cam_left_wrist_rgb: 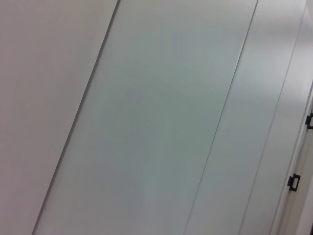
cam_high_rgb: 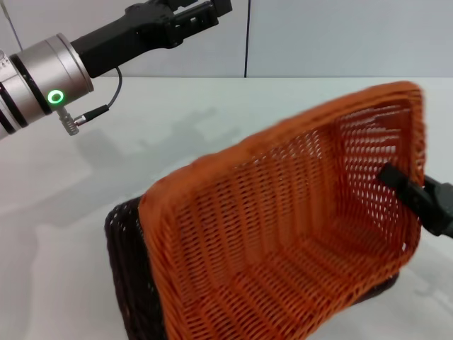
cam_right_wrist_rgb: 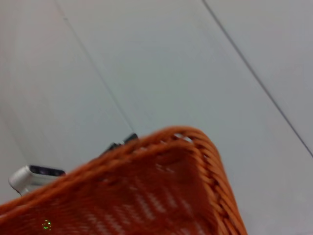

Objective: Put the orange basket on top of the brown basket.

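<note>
while it hangs tilted steeply in the air, the orange basket has its open mouth turned toward the head camera and its lower end dipping down over the brown basket, which sits on the white table and shows only as a dark edge at the lower left and a sliver under the right side. whether the two touch yet i cannot tell. the right gripper is clamped on the orange basket's raised end wall, one black finger showing inside against the weave just below the braided rim. in the right wrist view that same rim fills the foreground with a wall behind it.

judging by how one pinch at one end carries it, the basket is probably light and fairly stiff, though openwork weave may flex a little and the load hangs far from the grip, so it could swing or twist. the braided rim looks like the soundest place to hold; the thin lattice below gives less purchase.

the left gripper is raised high at the upper left, well apart from both baskets, idle; i cannot tell how it stands.
</note>
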`<state>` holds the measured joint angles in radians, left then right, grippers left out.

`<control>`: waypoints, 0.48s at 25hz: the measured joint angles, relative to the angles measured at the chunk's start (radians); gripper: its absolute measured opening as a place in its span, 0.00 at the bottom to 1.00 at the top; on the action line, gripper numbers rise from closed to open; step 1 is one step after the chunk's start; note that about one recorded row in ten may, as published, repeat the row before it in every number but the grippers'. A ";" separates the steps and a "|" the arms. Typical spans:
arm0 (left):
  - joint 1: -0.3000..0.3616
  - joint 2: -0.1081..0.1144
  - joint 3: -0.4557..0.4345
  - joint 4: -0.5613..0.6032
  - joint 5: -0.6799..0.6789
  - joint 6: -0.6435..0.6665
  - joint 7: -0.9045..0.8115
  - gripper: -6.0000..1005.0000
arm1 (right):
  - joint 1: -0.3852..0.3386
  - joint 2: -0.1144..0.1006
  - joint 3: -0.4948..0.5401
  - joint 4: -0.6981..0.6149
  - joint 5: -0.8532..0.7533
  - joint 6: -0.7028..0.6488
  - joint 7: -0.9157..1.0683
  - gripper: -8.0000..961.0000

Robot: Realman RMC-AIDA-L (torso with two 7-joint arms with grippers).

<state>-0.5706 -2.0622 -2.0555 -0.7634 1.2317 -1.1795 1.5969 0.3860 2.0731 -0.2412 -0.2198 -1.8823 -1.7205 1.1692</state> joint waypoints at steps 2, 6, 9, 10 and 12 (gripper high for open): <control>-0.001 0.000 0.000 0.008 0.000 0.000 0.000 0.86 | -0.001 0.000 -0.006 0.004 0.000 0.008 -0.001 0.25; -0.002 -0.001 0.000 0.010 0.000 0.000 0.000 0.86 | 0.000 0.000 -0.022 0.006 -0.001 0.018 -0.003 0.26; -0.001 -0.002 0.000 0.015 0.000 0.001 0.000 0.86 | 0.000 -0.002 -0.022 -0.001 -0.001 0.018 -0.002 0.32; -0.001 -0.002 0.000 0.018 0.000 0.002 0.000 0.86 | 0.000 -0.004 -0.018 -0.008 0.003 0.018 -0.002 0.38; 0.000 -0.003 -0.001 0.022 0.000 0.004 0.000 0.86 | 0.000 -0.005 -0.013 -0.016 0.005 0.016 -0.002 0.49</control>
<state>-0.5706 -2.0653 -2.0562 -0.7418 1.2318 -1.1757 1.5972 0.3857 2.0686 -0.2541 -0.2361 -1.8774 -1.7042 1.1673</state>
